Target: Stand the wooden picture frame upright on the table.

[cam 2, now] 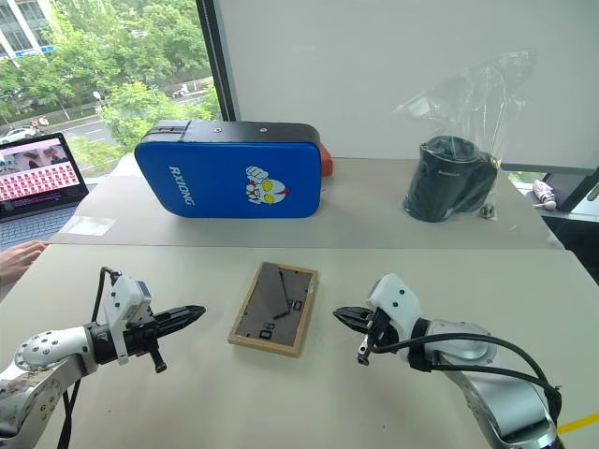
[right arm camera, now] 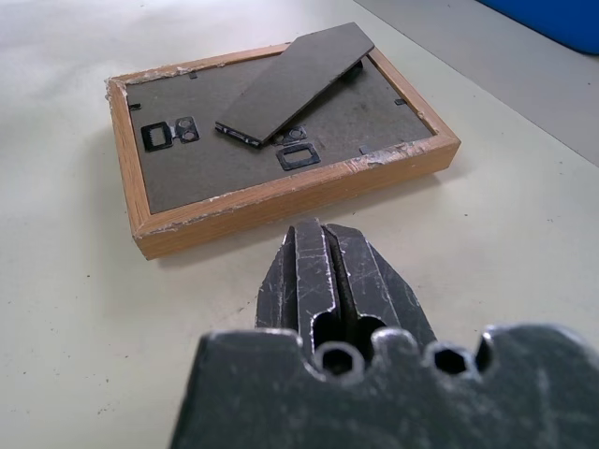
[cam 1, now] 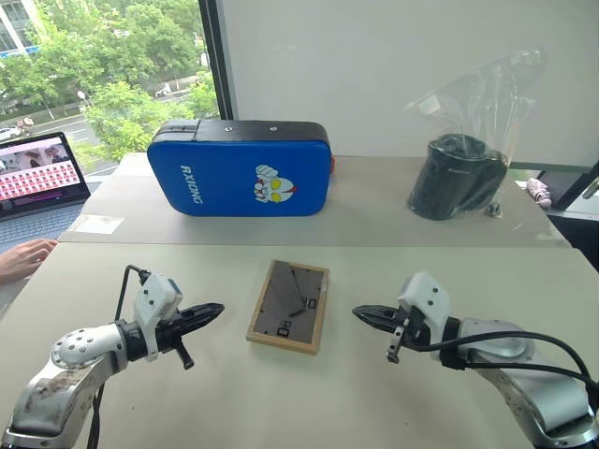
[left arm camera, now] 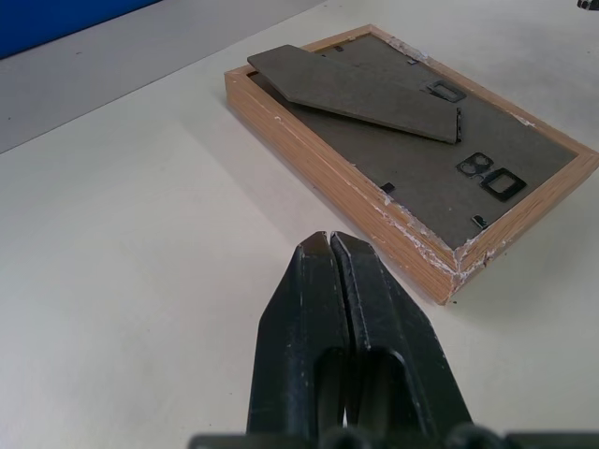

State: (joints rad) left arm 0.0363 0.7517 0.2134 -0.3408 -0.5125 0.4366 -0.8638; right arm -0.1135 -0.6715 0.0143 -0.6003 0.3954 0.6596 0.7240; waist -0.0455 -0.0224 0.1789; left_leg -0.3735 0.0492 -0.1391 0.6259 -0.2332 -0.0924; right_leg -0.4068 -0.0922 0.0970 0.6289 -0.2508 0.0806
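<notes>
A beige table [cam 1: 187, 393] stands before a white wall and a window with trees beyond it. The frame [cam 1: 289, 306] lies flat on the table, face down, its dark back turned up and its light-wood rim resting on the surface. The fold-out stand [left arm camera: 360, 92] is seen slightly lifted from the back at one end, hinged near the metal hangers. Nothing of the task can be counted as done: the frame has not been gripped or raised, and it is judged that the lifting, the spreading of the stand and the setting upright are all left.

The left gripper [cam 1: 211, 310] is held just above the table to the frame's left, pointing at it, with its fingers pressed together and nothing between them. The right gripper [cam 1: 363, 311] is held likewise on the frame's right, fingers pressed together and empty. Both are near the frame but apart from it, so the fingers would have to be spread before any grip.

Farther back a blue case [cam 1: 241, 170] stands on its long edge, and a black pot in a clear bag [cam 1: 457, 174] stands to the right. A laptop [cam 1: 37, 173] and a person's hand [cam 1: 23, 257] are seen at the far left. All are well apart from the frame, and nothing is judged to stand in the way.
</notes>
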